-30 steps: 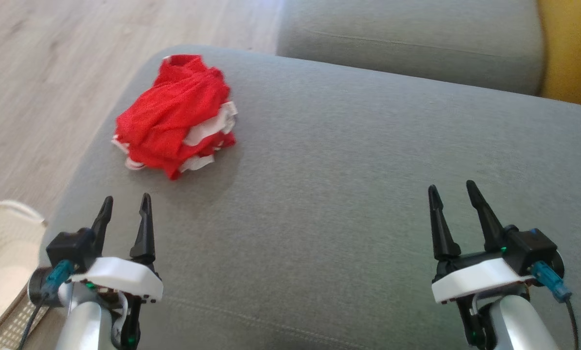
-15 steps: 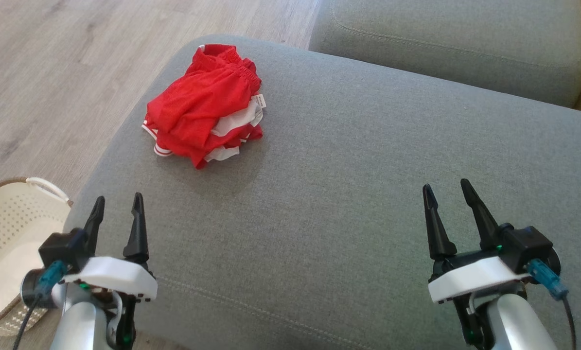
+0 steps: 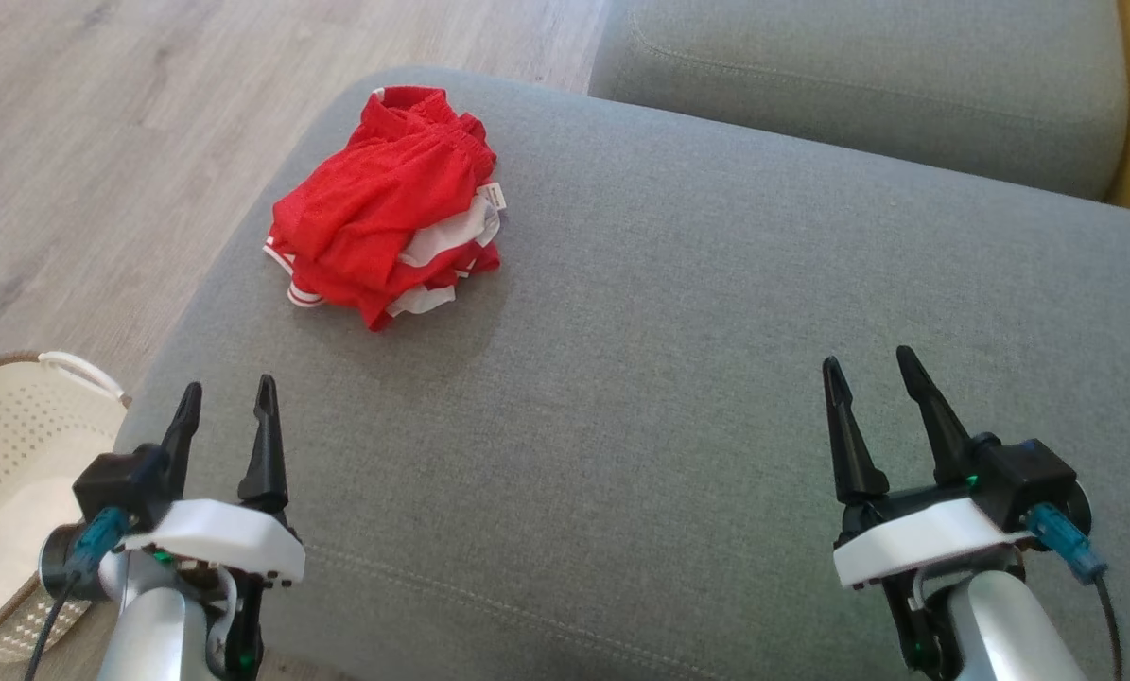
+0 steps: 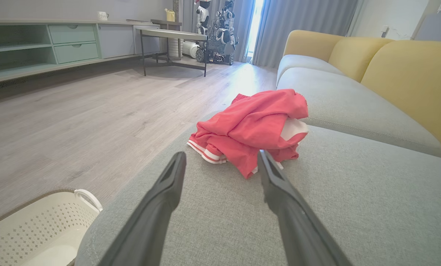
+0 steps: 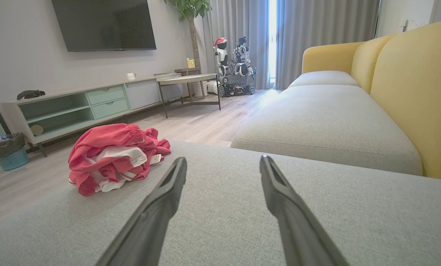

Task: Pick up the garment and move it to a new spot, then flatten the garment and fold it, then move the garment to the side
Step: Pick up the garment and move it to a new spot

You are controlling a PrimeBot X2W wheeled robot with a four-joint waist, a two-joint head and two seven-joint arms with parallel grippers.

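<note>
The left gripper [image 3: 228,386] sits at the near left, its two dark fingers [image 3: 264,445] spread apart with nothing between them, pointing to the far side. The right gripper [image 3: 867,359] sits at the near right, likewise parted and empty, tips leaning slightly left. The left forearm [image 3: 153,634] and the right forearm [image 3: 1009,629] rise from the near edge, well apart.

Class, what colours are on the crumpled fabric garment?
The crumpled garment is red with white trim; head view.
</note>
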